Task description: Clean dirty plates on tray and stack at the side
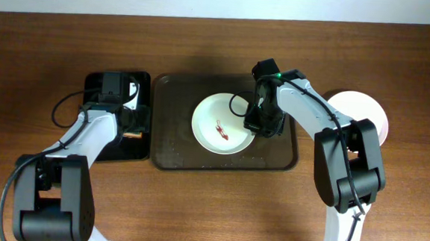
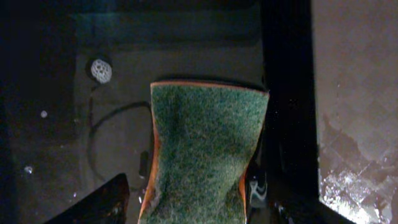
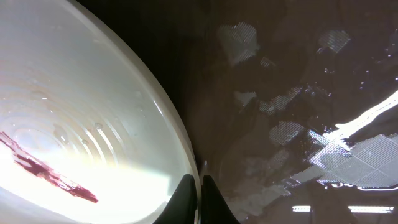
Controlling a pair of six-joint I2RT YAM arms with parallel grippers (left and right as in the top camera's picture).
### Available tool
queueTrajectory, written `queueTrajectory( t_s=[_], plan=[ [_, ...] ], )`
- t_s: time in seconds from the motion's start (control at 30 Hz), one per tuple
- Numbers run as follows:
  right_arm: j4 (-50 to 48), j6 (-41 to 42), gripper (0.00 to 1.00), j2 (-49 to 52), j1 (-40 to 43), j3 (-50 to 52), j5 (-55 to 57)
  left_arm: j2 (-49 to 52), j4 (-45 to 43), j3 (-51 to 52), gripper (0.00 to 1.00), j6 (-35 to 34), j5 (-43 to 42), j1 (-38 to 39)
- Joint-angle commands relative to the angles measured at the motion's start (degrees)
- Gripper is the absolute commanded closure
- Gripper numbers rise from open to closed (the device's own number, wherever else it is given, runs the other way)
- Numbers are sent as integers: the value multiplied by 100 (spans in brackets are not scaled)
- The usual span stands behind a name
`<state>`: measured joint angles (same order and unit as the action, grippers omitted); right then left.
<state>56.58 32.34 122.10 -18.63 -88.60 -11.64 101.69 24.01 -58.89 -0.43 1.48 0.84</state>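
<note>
Right wrist alone shows the right tool (image 3: 199, 190) pinching the plate (image 3: 74, 112).

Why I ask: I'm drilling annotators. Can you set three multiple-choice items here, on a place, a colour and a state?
1. Where does the smeared plate lie? A) on the brown tray B) on a shelf C) on the floor
2. What colour is the top of the sponge? A) yellow B) green C) blue
3. How is the right gripper? A) wide open B) shut on the plate's rim C) holding a cup
Key: 1 A: overhead shows it inside the tray's rim. 2 B: green scrub face in the left wrist view. 3 B: closed on the rim in the right wrist view.
</note>
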Motion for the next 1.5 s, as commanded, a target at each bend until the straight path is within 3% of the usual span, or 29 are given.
queueTrajectory(
  t_s=[0.0, 0.33, 0.57, 0.67, 0.73, 0.77, 0.8, 0.83, 0.87, 1.47],
  plan=[
    [42, -35, 96, 74, -48, 31, 74, -33, -133, 79, 35, 4, -63, 28],
    [44, -35, 96, 74, -48, 31, 74, 229, -249, 79, 37, 2, -68, 28],
    [83, -37, 96, 74, -48, 31, 74, 227, -236, 74, 53, 4, -63, 28],
    [85, -37, 96, 74, -48, 31, 74, 205, -236, 68, 55, 4, -63, 26],
    [85, -37, 96, 74, -48, 31, 74, 155, -234, 68, 66, 4, -63, 28],
    [83, -37, 96, 74, -48, 31, 74, 133, -234, 68, 78, 4, -63, 26],
    [83, -37, 96, 74, -48, 31, 74, 109, -236, 68, 83, 4, -63, 26],
    [85, -37, 96, 74, -48, 31, 74, 85, -236, 68, 98, 4, -61, 26],
    [85, -37, 96, 74, -48, 31, 74, 66, -236, 68, 100, 4, -61, 26],
    [151, -59, 96, 74, -48, 31, 98, -1252, -282, 68, 100, 7, -61, 22]
  ],
)
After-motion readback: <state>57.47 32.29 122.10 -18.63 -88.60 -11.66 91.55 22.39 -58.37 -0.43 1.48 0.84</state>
